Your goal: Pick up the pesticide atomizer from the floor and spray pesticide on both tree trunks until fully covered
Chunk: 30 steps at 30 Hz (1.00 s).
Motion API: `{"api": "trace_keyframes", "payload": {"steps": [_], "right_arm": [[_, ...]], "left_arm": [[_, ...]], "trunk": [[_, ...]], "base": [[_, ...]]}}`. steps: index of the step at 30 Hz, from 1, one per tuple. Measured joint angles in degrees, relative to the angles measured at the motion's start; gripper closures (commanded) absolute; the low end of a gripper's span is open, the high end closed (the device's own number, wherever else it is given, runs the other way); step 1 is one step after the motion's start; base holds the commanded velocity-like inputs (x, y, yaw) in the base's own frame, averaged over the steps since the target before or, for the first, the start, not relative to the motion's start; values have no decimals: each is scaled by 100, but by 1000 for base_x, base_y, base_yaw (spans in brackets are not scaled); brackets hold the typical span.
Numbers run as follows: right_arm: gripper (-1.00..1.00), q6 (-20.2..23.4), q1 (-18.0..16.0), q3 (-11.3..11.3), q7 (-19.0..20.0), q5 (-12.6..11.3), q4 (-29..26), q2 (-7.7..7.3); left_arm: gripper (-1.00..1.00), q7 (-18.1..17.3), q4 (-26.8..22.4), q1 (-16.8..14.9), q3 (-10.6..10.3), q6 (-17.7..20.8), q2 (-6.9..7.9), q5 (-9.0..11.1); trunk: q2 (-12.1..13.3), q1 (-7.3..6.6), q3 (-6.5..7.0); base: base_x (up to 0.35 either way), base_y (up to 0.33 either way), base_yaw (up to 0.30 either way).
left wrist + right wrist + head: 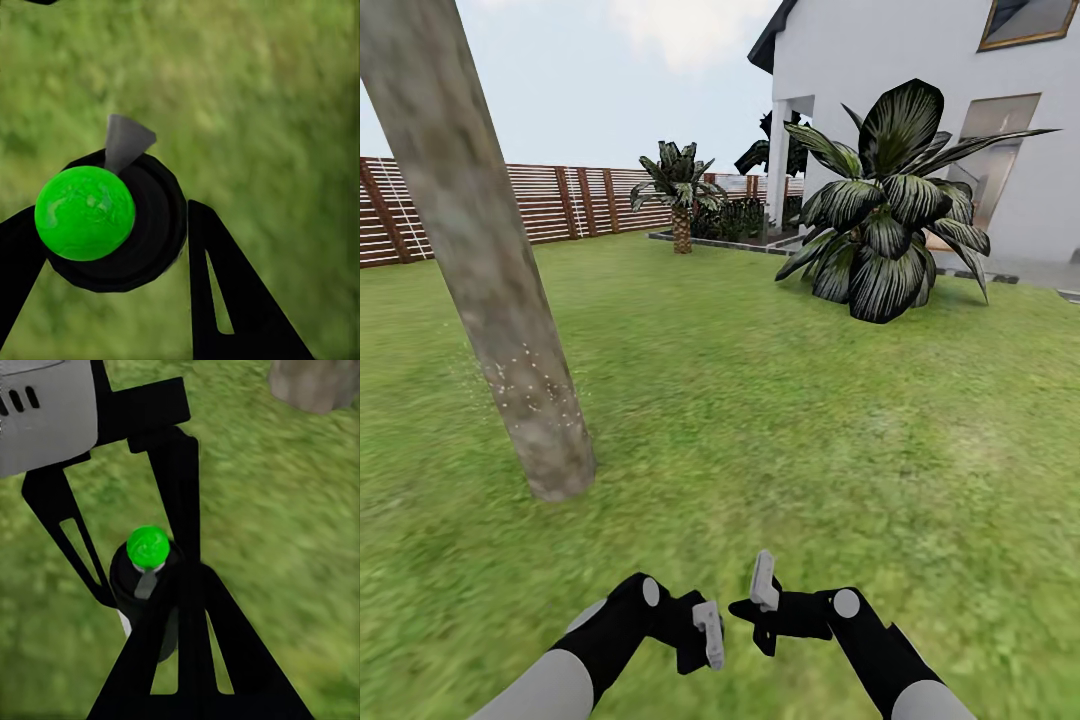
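I have the pesticide atomizer (112, 225) pinched between the fingers of my left gripper (710, 634), its green cap (148, 547) up and the grey nozzle (126, 140) pointing out over the grass (780, 420). My right gripper (763, 597) sits just beside it; whether that one is wide or narrow I cannot tell. The nearest tree trunk (490, 290) stands to the left and a little farther off, with pale specks in a band low on its bark (spray, I would guess). My worry is aim: the nozzle may not be facing the trunk, so pesticide could land on the lawn and leave most of the bark bare. The two grippers are also close enough to knock the bottle askew. I can read no brand, label or writing anywhere.
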Motion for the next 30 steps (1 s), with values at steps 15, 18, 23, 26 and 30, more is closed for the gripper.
{"api": "trace_keyframes", "payload": {"steps": [15, 18, 23, 26, 30], "right_arm": [[100, 0, 0, -7, 0, 2, 0, 0], [100, 0, 0, -8, 0, 2, 7, 0], [100, 0, 0, -8, 0, 2, 16, 0], [100, 0, 0, -8, -5, 2, 17, 0], [100, 0, 0, -8, -4, 2, 23, 0]], "left_arm": [[100, 3, -2, -9, 28, 1, 1, 409], [100, 5, -10, -9, 28, 1, 0, 422], [100, 6, -58, -9, 28, 0, -6, 502], [100, 6, -74, -9, 28, 0, -17, 509], [100, 3, -76, -9, 27, 0, -21, 532]], "trunk": [[0, 0, 0], [0, 0, 0], [0, 0, 0], [0, 0, 0], [0, 0, 0]], "base": [[0, 0, 0], [0, 0, 0], [0, 0, 0], [0, 0, 0], [0, 0, 0]]}}
